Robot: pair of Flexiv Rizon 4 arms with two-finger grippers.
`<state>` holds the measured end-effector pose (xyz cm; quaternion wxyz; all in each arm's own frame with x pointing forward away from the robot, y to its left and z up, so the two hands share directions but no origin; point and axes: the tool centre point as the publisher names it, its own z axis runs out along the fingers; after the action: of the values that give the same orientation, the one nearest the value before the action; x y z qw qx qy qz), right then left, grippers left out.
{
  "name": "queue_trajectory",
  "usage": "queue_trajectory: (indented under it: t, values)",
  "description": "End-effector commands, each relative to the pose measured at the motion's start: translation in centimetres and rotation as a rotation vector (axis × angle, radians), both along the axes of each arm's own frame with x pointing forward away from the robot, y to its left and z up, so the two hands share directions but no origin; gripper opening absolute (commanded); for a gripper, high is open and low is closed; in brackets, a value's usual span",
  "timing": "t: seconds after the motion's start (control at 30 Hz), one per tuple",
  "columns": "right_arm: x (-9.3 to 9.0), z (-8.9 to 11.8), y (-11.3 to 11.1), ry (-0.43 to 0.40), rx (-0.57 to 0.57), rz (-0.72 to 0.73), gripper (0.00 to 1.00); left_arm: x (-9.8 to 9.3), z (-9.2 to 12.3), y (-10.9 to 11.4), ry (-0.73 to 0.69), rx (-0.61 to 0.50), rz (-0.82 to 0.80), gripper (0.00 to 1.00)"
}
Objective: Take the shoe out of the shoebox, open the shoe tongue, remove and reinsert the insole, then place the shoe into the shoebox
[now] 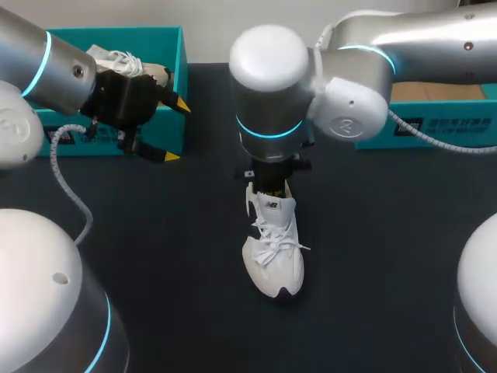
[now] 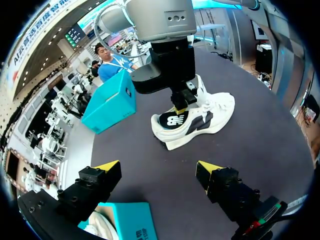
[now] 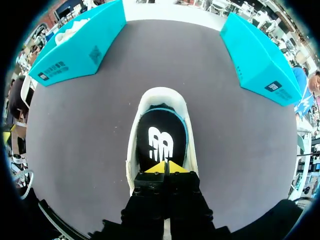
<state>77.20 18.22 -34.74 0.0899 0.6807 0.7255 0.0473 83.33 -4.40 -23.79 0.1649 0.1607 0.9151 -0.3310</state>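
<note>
A: Shoe (image 1: pixel 273 260) in the head view?
B: On the tabletop (image 1: pixel 171 256), central. Right tool (image 1: pixel 268 185) is at its heel, left tool (image 1: pixel 172 130) beside the shoebox (image 1: pixel 109 37).
A: Left wrist view?
B: Left tool's fingers are spread, holding nothing.
A: Right wrist view?
B: Tips are pinched over the insole (image 3: pixel 161 140).
</note>
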Motion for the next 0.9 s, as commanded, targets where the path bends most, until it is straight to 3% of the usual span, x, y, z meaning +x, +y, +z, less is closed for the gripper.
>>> queue_trajectory:
  t: [0.03, 0.37, 0.53, 0.67, 0.77, 0.9]
  values:
    - [0.2, -1.3, 0.2, 0.004, -0.002, 0.001, 0.0, -0.1, 0.0, 0.0, -0.001, 0.004, 0.001, 1.0]
    - [0.5, -4.8, -0.2, 0.054, 0.018, 0.04, 0.0, -0.1, 0.0, 0.0, -0.001, 0.004, 0.001, 1.0]
    - [0.3, -4.3, -0.6, 0.046, 0.004, 0.035, 0.0, -0.1, 0.0, 0.0, -0.001, 0.004, 0.001, 1.0]
    - [0.6, -2.5, -0.8, 0.005, -0.02, 0.036, 0.0, -0.1, 0.0, 0.0, -0.001, 0.004, 0.001, 1.0]
    - [1.7, -1.6, -0.7, -0.043, -0.028, 0.046, 0.0, -0.1, 0.0, 0.0, -0.001, 0.004, 0.001, 1.0]
    - [3.5, -2.1, -0.6, -0.081, -0.028, 0.058, 0.0, -0.1, 0.0, 0.0, -0.001, 0.004, 0.001, 1.0]
